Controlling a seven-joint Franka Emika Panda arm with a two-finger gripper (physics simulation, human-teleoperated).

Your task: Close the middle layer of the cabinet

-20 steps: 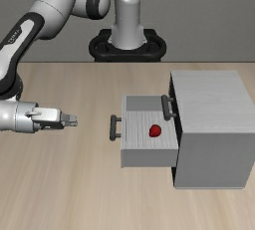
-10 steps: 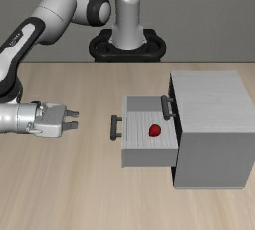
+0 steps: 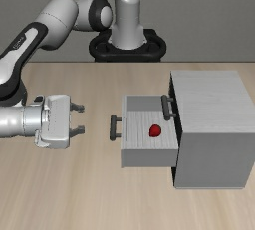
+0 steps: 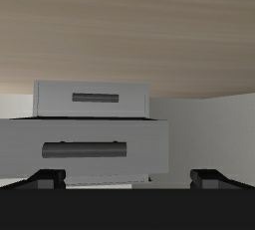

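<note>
The gripper (image 3: 80, 120) has its two fingers (image 4: 45, 179) spread wide apart, with nothing between them. It hangs over the table (image 3: 60, 189) and points at the handle (image 3: 115, 126) of the drawer (image 3: 139, 146), near it but not touching. The drawer sticks far out of the cabinet (image 3: 211, 124). A small red thing (image 3: 155, 132) lies inside it.

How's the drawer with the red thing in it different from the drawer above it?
The middle drawer is pulled far out of the cabinet; the top drawer sits pushed in. The middle drawer's inside shows, holding a small red object; the top drawer's is hidden. The middle drawer's handle is near the open gripper; the top drawer's handle lies farther back. Both are grey with dark bar handles.
</note>
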